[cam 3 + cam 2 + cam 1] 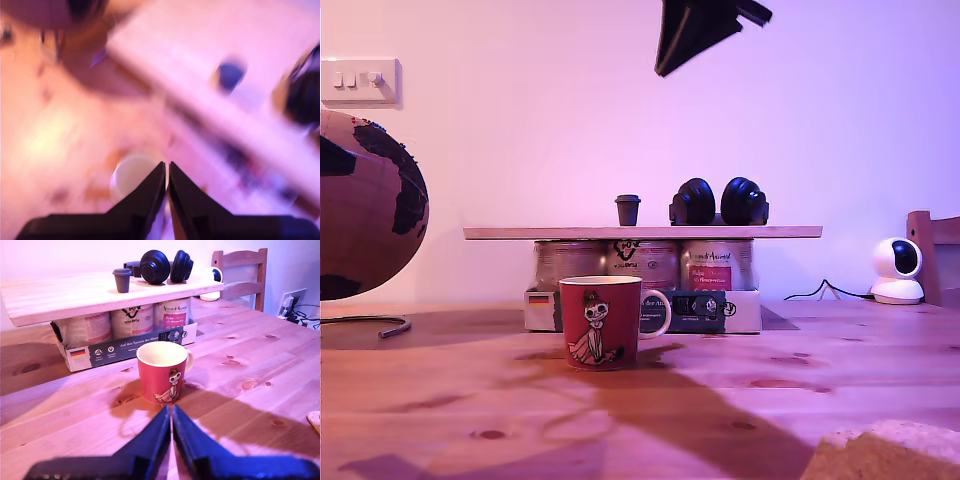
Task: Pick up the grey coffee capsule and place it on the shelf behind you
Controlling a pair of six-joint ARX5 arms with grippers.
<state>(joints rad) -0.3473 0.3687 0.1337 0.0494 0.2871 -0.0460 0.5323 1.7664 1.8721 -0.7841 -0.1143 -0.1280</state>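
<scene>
grey coffee capsule [121,280] standing on the shelf [50,300] beyond the red mug [162,372], nothing gripped

my first gripper [170,412] is holding its jaws pressed together on nothing, pointing at the mug just ahead. my second gripper [166,167], blurred, is hanging above the mug, jaws likewise together and empty. the capsule is standing upright beside black headphones [162,265], so the placing looks done, which would explain both grippers sitting clear.

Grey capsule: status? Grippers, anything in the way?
My first gripper shut, empty, facing the red mug. My second gripper shut, empty, high over it. Grey coffee capsule upright on the shelf, beside the headphones.
</scene>
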